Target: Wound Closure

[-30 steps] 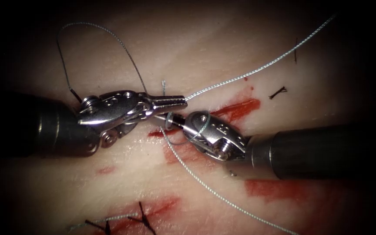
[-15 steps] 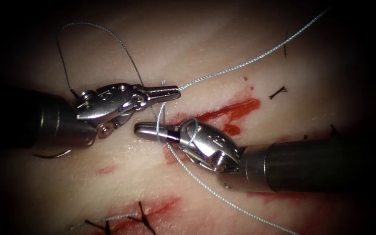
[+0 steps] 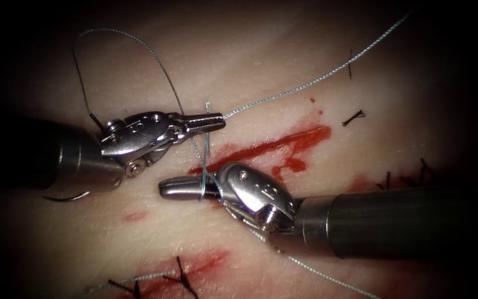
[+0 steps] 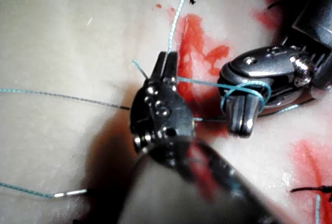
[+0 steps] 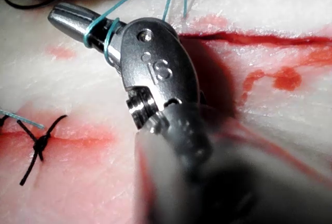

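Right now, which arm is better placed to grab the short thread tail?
Probably right: the steel right tool, blue thread looped round its shut jaws, grips nothing; the left tool holds the long strand. Curved needle lies on tissue, left of cut.

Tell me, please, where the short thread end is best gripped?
Its free tip, from the side away from the cut: the thread end sticks out past the left claw, which hides its base. That claw holds the long thread; the right claw, shut and empty, has thread looped round. The needle lies on the tissue, left of the cut.
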You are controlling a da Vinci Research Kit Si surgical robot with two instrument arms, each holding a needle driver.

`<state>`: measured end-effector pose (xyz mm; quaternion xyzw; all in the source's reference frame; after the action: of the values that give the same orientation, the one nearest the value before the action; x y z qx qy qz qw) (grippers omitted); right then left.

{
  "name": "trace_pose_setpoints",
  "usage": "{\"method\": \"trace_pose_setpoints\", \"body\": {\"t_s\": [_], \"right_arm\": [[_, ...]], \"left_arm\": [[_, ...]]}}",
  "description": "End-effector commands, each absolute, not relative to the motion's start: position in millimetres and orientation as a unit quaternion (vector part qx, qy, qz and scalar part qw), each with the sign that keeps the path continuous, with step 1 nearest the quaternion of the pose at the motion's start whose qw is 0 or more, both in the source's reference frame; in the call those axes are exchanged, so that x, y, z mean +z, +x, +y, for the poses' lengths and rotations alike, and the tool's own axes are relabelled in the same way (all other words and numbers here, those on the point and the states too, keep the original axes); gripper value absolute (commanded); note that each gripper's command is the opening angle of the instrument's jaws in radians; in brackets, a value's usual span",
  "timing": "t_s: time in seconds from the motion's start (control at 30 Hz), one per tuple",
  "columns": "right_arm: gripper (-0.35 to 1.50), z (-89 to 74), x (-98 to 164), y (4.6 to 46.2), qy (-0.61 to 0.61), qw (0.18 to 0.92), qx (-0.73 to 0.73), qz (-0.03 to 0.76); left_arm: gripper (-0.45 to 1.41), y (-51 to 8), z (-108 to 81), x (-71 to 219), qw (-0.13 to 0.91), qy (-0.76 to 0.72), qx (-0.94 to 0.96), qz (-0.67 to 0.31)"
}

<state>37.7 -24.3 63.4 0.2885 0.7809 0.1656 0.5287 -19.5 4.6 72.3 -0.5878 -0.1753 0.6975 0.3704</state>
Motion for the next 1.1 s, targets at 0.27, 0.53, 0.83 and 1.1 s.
{"method": "trace_pose_setpoints", "body": {"t_s": [0.27, 0.53, 0.83, 1.1], "right_arm": [[-0.35, -23.0, 64.0, 37.9, 0.241, 0.501, 0.263, 0.788], [-0.35, -22.6, 64.0, 38.3, 0.238, 0.455, 0.338, 0.789], [-0.35, -22.9, 64.2, 38.6, 0.261, 0.433, 0.345, 0.791], [-0.35, -22.6, 63.1, 37.9, 0.175, 0.452, 0.357, 0.798]], "left_arm": [[-0.45, -19.3, 2.4, 72.7, 0.378, -0.561, 0.718, -0.163], [-0.45, -19.1, 1.0, 72.9, 0.382, -0.530, 0.741, -0.153], [-0.45, -19.0, 0.2, 73.5, 0.373, -0.508, 0.764, -0.139], [-0.45, -18.1, 0.3, 72.9, 0.366, -0.501, 0.778, -0.105]]}}
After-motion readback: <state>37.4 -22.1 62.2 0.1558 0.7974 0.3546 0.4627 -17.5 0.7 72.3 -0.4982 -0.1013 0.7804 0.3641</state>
